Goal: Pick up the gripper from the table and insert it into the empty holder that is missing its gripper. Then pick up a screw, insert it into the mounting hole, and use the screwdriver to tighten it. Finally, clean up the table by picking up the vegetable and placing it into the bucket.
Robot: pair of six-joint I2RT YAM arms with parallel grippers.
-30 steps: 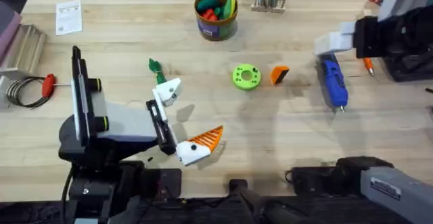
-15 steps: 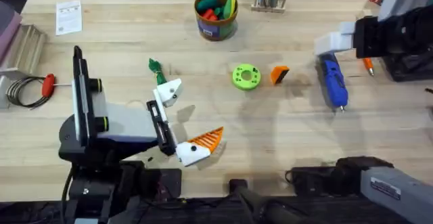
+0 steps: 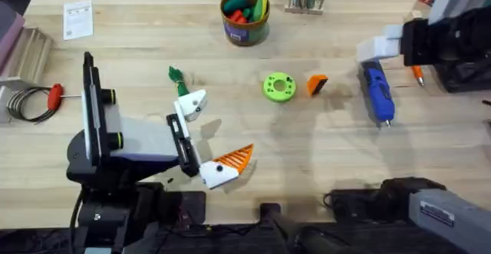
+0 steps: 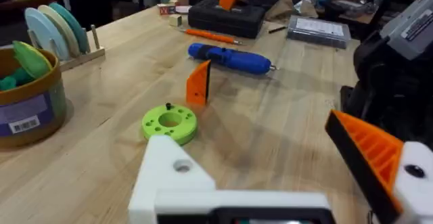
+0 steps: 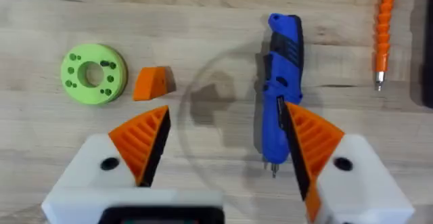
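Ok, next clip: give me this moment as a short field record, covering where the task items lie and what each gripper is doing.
gripper part: orange wedge loose on the table, just beside the green disc
holder: bare white finger mount on the left gripper, no orange tip
screwdriver: blue, lying flat at the right, not gripped
vegetable: dark green, on the table near the holder
bucket: orange-rimmed, far centre, toy foods inside
left gripper: open, empty
right gripper: open above the screwdriver, holding nothing
task stage: insertion not started
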